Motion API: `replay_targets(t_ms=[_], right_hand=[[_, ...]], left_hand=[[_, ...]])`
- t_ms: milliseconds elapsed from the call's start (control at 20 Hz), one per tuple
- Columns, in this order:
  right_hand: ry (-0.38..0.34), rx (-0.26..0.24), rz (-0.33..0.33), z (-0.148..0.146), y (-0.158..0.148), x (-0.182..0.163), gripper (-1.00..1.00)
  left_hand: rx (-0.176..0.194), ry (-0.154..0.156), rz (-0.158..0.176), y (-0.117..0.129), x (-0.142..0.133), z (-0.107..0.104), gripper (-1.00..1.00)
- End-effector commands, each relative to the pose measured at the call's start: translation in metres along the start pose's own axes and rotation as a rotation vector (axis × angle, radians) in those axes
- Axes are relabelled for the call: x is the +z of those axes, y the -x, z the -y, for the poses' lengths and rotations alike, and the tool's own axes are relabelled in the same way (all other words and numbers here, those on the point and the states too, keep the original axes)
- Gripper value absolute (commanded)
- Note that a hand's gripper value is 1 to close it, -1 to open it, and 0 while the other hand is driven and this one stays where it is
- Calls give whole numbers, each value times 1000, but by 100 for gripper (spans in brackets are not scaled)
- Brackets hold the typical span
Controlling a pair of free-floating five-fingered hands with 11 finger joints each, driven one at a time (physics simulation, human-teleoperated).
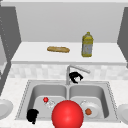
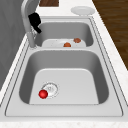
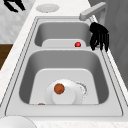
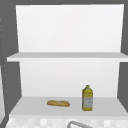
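Observation:
My right hand (image 1: 75,77) hangs just right of the faucet, by the back rim of the right basin; its fingers point down, relaxed, holding nothing. The same hand shows beside the faucet in the left side view (image 2: 35,21) and the right side view (image 3: 100,36). My left hand (image 1: 32,115) floats at the front left corner of the sink, open and empty, and its fingers show spread in the right side view (image 3: 13,5). A small red ball (image 1: 45,99) lies by the left basin's drain (image 2: 51,89).
A white plate (image 1: 93,113) with a brown round item (image 1: 88,111) lies in the right basin. A large red sphere (image 1: 67,114) shows close up in the front view. White plates (image 1: 3,108) (image 1: 123,112) rest on the counter. A baguette (image 1: 58,49) and a yellow bottle (image 1: 87,45) stand on the shelf.

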Motion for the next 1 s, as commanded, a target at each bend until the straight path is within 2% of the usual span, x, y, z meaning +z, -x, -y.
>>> replay_targets(t_ms=[0,500,700,950], right_hand=[[-18,72,59,15,-8,5,-100],[-159,352,71,23,-9,2,-100],[-184,413,56,30,-3,-4,-100],[-225,492,103,42,-6,-8,-100]], left_hand=[[0,0,0,0,0,0,0],[0,0,0,0,0,0,0],[0,0,0,0,0,0,0],[0,0,0,0,0,0,0]])
